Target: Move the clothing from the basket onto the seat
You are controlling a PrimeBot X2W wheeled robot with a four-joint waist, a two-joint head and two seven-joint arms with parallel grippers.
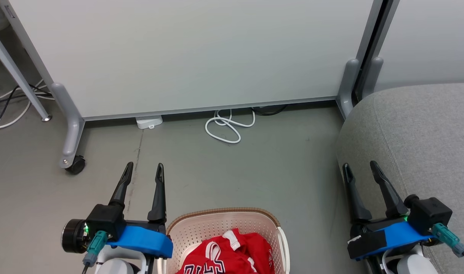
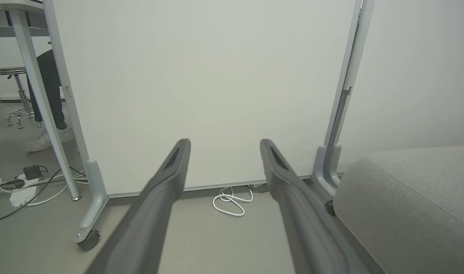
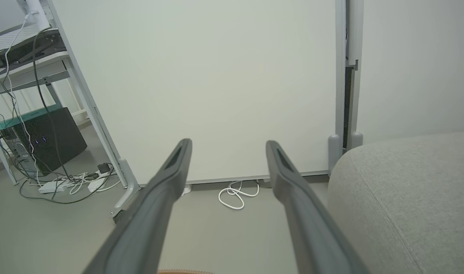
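Observation:
The cream basket point(image 1: 201, 224) with a brown rim sits on the floor at the bottom centre of the head view. Red clothing point(image 1: 232, 253) with white trim and block lettering lies bunched inside it. The grey seat point(image 1: 418, 137) fills the right side, also seen as the seat point(image 2: 415, 198) and the seat point(image 3: 407, 194) in the wrist views. My left gripper point(image 1: 145, 166) is open, just left of the basket, fingers pointing away with nothing between them. My right gripper point(image 1: 359, 165) is open beside the seat's rounded edge, right of the basket. A sliver of basket rim point(image 3: 184, 271) shows at the bottom of the right wrist view.
A white partition panel point(image 1: 194, 53) on grey feet with a caster point(image 1: 75, 164) stands ahead. A coiled white cable point(image 1: 226, 127) lies on the floor by its base. A desk leg point(image 1: 18, 76), cables and a power strip point(image 2: 24, 190) lie at left. A person's legs point(image 2: 49, 95) show behind the panel.

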